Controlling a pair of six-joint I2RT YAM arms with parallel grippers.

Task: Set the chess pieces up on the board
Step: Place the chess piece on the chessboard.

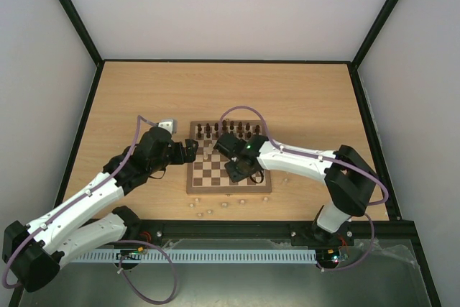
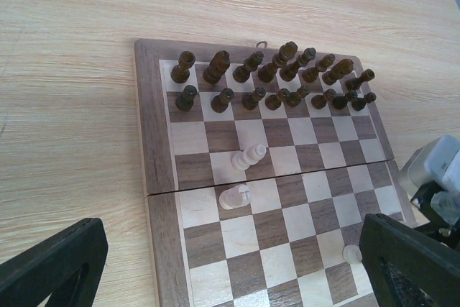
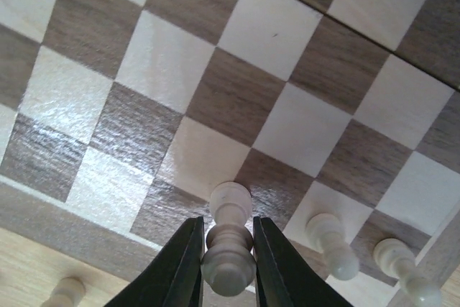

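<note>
From above, the board (image 1: 215,190) sits mid-table. Dark pieces (image 1: 228,131) line its two far rows, and loose pale pieces (image 1: 208,211) are scattered on the table (image 1: 144,98) just off its near edge. The left gripper (image 1: 190,150) hangs at the board's left border. The right gripper (image 1: 237,168) is over the near squares, so the right arm is clearly the one closer to the pale side's home rows.

On the left wrist camera the fingers are spread wide with nothing between them. Ahead, two mid-board pale pieces (image 2: 248,157) stand well apart from them, with the dark ranks beyond.

The right wrist camera has the action. The fingers (image 3: 180,267) are pinched narrow on a held pale piece (image 3: 228,264), whose long axis runs straight on from the fingers towards a square in the second row in from the border. I cannot tell whether its base touches yet. Neighbouring pale pieces (image 3: 330,239) stand just to its right. I read this as the placing step. It calls for a straight descent and a clean release without nudging those neighbours.
</note>
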